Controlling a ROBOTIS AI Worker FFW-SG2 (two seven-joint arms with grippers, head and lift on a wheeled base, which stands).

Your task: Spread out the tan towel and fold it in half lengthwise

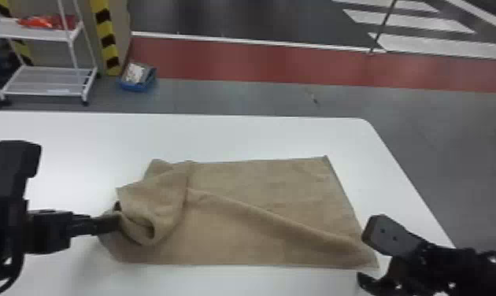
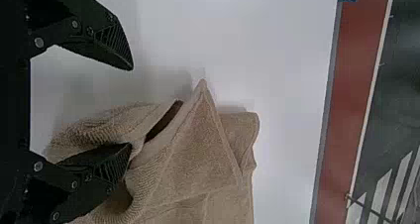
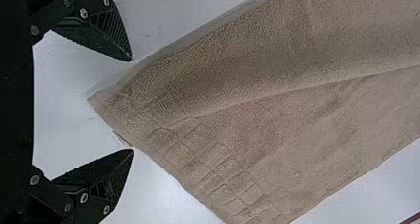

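Left gripper [image 2: 132, 106] and right gripper [image 3: 132, 105] gape wide, apparently empty, the tan towel [image 1: 239, 236] partly spread, bunched at left, its lengthwise fold unmade.

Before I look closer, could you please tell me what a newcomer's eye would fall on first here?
Probably the towel, bunched at its left end, on the white table. Then the open black jaws of the left gripper at that end and the right gripper by the near right corner.

There are two end effectors [image 1: 364, 256], one towel [image 1: 227, 232], one table [image 1: 239, 135], one cart [image 1: 46, 82], one bin [image 1: 135, 86].
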